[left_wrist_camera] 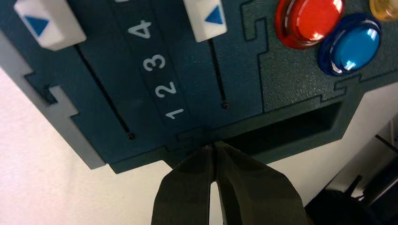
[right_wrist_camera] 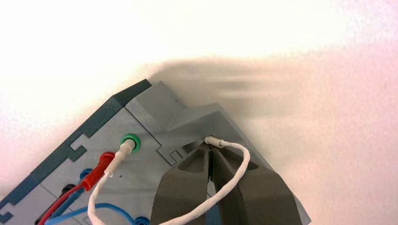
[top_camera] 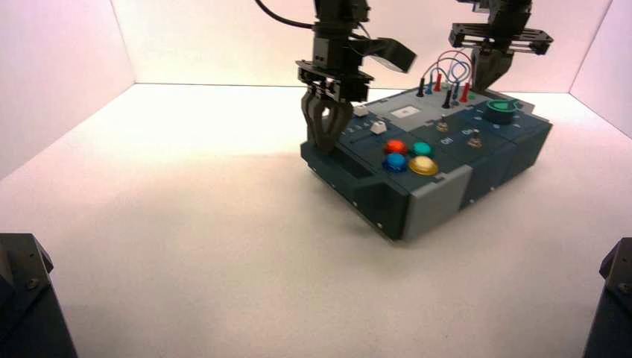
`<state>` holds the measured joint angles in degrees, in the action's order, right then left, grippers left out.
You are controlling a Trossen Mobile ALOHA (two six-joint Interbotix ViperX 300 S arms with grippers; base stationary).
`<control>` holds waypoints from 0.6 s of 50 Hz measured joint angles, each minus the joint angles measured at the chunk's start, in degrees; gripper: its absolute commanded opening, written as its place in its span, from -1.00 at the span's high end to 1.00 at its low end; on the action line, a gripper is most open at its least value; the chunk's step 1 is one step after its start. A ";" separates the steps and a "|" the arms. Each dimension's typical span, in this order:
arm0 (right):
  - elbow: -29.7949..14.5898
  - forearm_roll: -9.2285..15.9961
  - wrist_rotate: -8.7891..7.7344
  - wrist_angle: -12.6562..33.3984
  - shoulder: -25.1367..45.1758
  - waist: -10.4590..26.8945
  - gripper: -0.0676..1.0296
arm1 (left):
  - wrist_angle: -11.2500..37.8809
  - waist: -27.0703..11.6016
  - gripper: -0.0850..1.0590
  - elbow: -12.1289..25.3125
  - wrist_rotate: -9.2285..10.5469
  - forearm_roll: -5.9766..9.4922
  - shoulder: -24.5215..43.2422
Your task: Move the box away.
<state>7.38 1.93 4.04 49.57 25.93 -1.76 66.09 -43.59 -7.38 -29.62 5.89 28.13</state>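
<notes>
Both end effectors, left [top_camera: 325,148] and right [top_camera: 484,83], are closed, touching the box [top_camera: 440,149]; grip unclear.

Pincer [right_wrist_camera: 210,149] at the grey panel [right_wrist_camera: 155,164], white wire [right_wrist_camera: 232,185] looping across its closed fingers [right_wrist_camera: 180,187].

Box [top_camera: 440,160] on pale table [top_camera: 194,246].

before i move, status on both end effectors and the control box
Left end effector at box's slider-side edge; right end effector at far wired end; control box sits turned
</notes>
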 measured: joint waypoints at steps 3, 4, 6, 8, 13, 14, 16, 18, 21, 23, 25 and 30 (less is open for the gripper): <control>-0.97 -0.09 -0.09 0.53 0.62 0.26 0.92 | 0.09 0.88 0.91 0.18 0.00 -0.09 0.09; -1.49 -0.09 0.00 0.88 0.88 0.35 0.92 | 0.09 1.41 0.91 0.35 0.00 -0.18 0.09; -2.64 -0.09 0.00 1.41 1.49 0.70 0.92 | 0.00 2.11 0.91 0.62 0.00 -0.26 0.18; -3.16 -0.09 -0.09 1.58 1.76 0.79 0.92 | 0.00 2.55 0.91 0.79 0.00 -0.35 0.26; -5.45 0.09 0.00 2.64 2.99 1.14 0.92 | 0.09 3.87 0.91 1.58 0.00 -0.70 0.62; -5.98 0.09 -0.09 2.99 3.25 1.23 0.92 | 0.18 4.04 0.91 1.85 0.00 -0.79 0.70; -7.12 0.09 -0.09 3.69 3.78 1.49 0.92 | 0.44 4.31 0.91 2.37 0.00 -1.14 1.14; -7.82 0.09 -0.09 4.13 4.22 1.58 0.92 | 0.70 4.39 0.91 2.72 0.00 -1.41 1.32; -8.96 0.09 -0.18 4.57 4.83 1.76 0.92 | 1.23 4.48 0.91 3.43 0.00 -1.76 1.85; -9.67 0.09 -0.18 4.92 5.36 1.93 0.92 | 1.58 4.48 0.91 3.87 0.00 -2.11 2.20; -10.28 0.09 -0.18 5.19 5.71 2.11 0.92 | 1.76 4.48 0.91 4.39 0.00 -2.29 2.55; -12.22 0.09 -0.18 6.06 6.86 2.29 0.92 | 2.37 4.57 0.91 5.63 0.00 -2.81 3.34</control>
<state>-4.83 2.02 3.87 55.63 32.78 0.53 68.47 -39.02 -1.76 -29.62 3.08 31.46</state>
